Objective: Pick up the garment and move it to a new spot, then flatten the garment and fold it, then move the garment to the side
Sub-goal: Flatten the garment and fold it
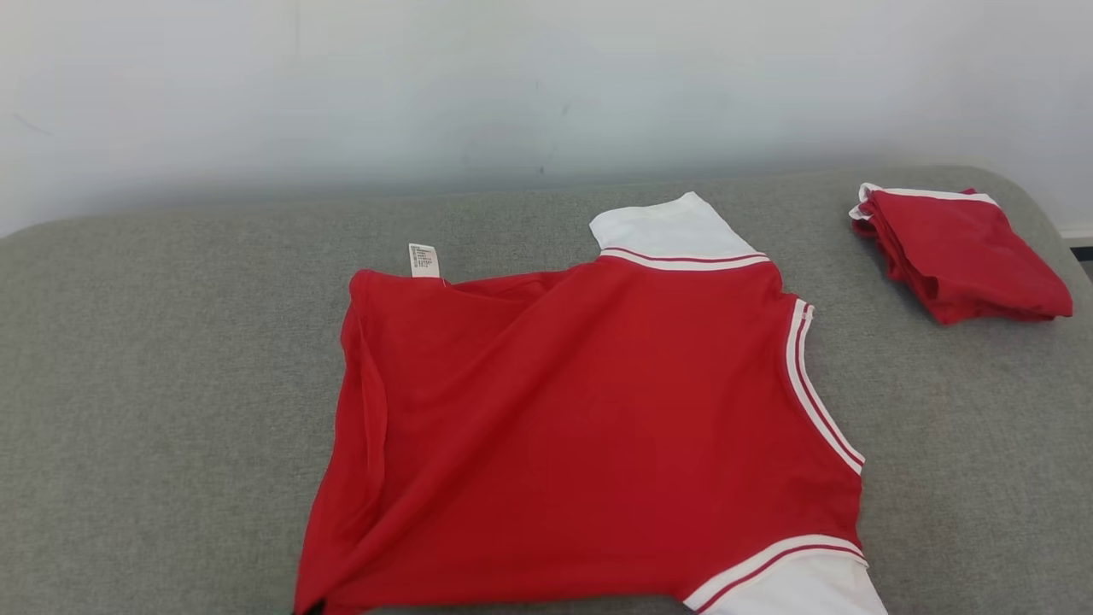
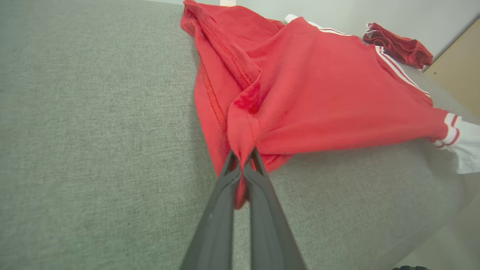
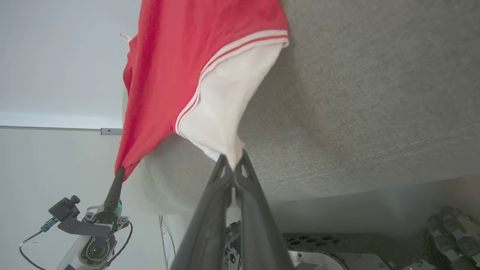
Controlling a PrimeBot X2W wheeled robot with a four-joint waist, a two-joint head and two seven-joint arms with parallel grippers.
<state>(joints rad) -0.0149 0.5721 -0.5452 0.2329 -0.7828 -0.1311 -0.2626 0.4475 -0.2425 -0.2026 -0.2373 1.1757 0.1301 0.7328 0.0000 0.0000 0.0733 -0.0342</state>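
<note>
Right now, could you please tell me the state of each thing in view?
Red shirt: spread mostly flat on the grey cushion, unfolded, left edge rumpled.
Left gripper: shut on the shirt's red hem corner.
Right gripper: shut on its white sleeve.
Folded red garment: folded, lying apart at far right.

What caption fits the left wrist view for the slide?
Left gripper shut on a red corner of the garment, spread over the grey cushion; folded red bundle beyond.
</note>
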